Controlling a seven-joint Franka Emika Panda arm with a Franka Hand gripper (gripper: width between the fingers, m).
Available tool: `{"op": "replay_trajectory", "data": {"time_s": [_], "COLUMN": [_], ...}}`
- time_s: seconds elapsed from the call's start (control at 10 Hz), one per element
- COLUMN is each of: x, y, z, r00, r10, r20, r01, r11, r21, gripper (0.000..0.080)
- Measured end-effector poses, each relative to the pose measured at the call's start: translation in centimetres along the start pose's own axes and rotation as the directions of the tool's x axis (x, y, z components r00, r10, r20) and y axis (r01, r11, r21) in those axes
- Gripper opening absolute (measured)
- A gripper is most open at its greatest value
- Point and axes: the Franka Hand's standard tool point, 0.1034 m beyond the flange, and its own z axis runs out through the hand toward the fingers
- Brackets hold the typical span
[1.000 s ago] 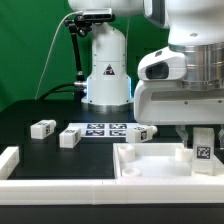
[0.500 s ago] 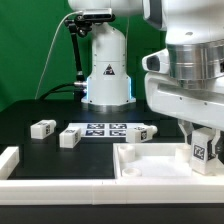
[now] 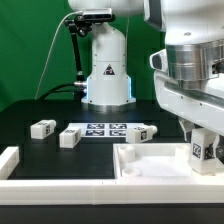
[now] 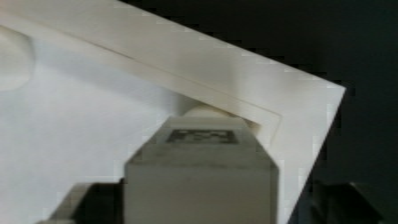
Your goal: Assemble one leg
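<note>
Claw (image 3: 202, 142) first: it is opening around the leg (image 3: 199, 153), a finger on either side, low at the exterior view's right. The leg stands upright with its long axis vertical, straight under the wrist. So the target is not off to one side, it is right beneath. The wrist view shows the leg's blank end face toward the camera, with the rimmed corner of the panel (image 4: 107, 110) just beyond it, very near. In the exterior view the panel spreads across the lower right of the frame, and the leg is down at its corner there. Whether it touches the panel's floor I cannot tell. My read: what comes now is letting go of the leg in that corner. Further out on the table (image 3: 25, 140), the spare legs (image 3: 69, 137) lie beside the marker board (image 3: 105, 129), well apart from the claw.
</note>
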Motion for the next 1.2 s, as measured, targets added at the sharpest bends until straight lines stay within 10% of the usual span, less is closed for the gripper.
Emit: {"op": "replay_trajectory", "data": {"time_s": [0.1,0.3,1.0,1.2], "x": [-0.08,-0.36,0.3,0.35], "y": [0.01,-0.05,-0.47,-0.44], "z": [0.04,0.05,0.0,0.06], "r00": [1.0,0.94,0.181,0.127], "r10": [-0.02,-0.341,-0.983,-0.991], "r20": [0.0,-0.004,-0.04,-0.035], "r01": [0.02,0.341,0.98,0.988], "r11": [1.0,0.94,0.184,0.129], "r21": [-0.001,-0.005,-0.078,-0.081], "gripper": [0.0616,0.0639,0.0648,0.0648]}}
